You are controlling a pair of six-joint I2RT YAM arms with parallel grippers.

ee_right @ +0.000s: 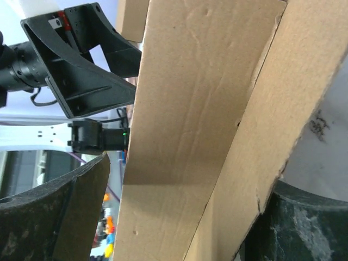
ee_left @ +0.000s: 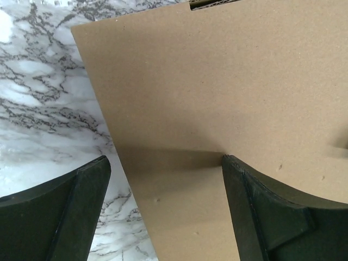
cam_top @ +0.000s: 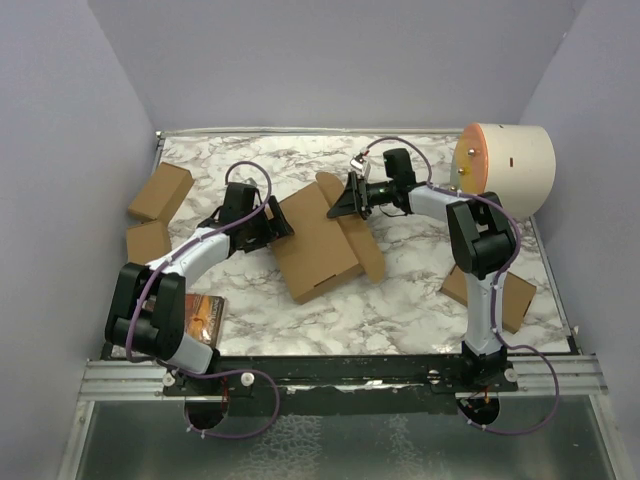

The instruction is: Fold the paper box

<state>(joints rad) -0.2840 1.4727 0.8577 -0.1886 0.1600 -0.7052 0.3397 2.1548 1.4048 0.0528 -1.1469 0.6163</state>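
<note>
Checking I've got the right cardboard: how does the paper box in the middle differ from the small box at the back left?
The paper box is much larger; the small box is compact. The paper box is mostly folded up with one long flap still sticking out; the small box is a closed block. Both are plain brown cardboard.

no legible text, print on orange card too small to read

Left arm bent at the elbow, reaching forward and inward, left gripper low with jaws spread wide; right arm rises then angles in leftward, right gripper facing the other, jaws apart.
</note>
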